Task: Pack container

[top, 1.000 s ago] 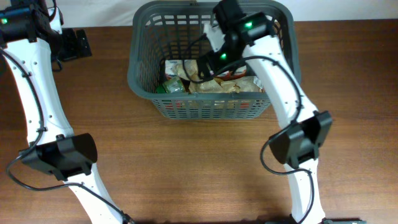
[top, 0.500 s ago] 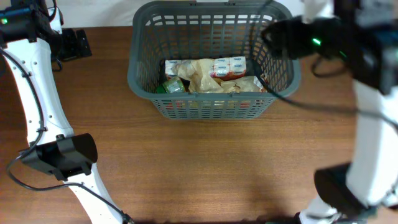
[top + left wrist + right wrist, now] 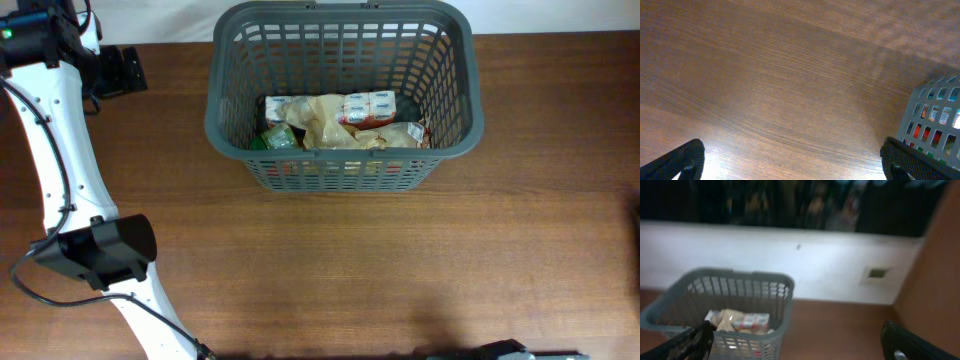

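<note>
We log: left gripper [image 3: 792, 150] spread wide, empty | right gripper [image 3: 796, 330] spread wide, empty | large dark grey slotted plastic basket [image 3: 345, 172] well to the right of the left gripper, holding packaged groceries [image 3: 330, 120].

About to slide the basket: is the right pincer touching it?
Apart. Overhead, nothing touches the basket from outside. The right wrist view shows the right pincer open and well back from it.

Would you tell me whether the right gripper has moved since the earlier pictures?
Yes: the right gripper swung rightward from above the basket, out of the overhead view.
</note>
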Robot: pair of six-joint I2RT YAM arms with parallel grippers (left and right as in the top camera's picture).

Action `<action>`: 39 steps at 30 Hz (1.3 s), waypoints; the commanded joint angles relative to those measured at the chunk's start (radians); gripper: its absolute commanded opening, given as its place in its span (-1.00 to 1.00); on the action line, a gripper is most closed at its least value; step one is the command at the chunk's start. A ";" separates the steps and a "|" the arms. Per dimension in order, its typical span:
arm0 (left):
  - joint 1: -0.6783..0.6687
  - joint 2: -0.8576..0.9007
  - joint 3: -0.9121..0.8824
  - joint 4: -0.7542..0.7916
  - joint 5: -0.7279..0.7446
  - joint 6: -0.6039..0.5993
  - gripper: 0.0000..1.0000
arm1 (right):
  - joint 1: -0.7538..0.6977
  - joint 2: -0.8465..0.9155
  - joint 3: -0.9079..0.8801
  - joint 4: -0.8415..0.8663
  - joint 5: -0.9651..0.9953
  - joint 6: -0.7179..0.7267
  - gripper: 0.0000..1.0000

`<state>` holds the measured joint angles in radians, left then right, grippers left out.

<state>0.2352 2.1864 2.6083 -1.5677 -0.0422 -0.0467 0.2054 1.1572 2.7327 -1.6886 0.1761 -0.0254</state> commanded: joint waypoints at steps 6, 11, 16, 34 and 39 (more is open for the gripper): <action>0.003 0.007 -0.008 0.000 -0.004 -0.010 0.98 | 0.003 -0.282 -0.179 -0.010 -0.061 0.070 0.99; 0.003 0.007 -0.008 0.000 -0.004 -0.010 0.99 | 0.003 -0.291 -0.533 -0.001 -0.060 0.139 0.98; 0.003 0.007 -0.008 0.000 -0.004 -0.010 0.98 | 0.003 -0.283 -0.951 0.222 -0.035 0.138 0.98; 0.003 0.007 -0.008 0.000 -0.004 -0.010 0.99 | 0.003 0.027 -1.186 0.676 0.020 0.153 0.97; 0.003 0.007 -0.008 0.000 -0.004 -0.010 0.99 | 0.003 -0.039 -1.187 0.805 0.018 0.151 0.98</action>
<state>0.2352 2.1864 2.6076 -1.5673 -0.0422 -0.0471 0.2054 1.1843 1.5394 -0.9195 0.1684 0.1135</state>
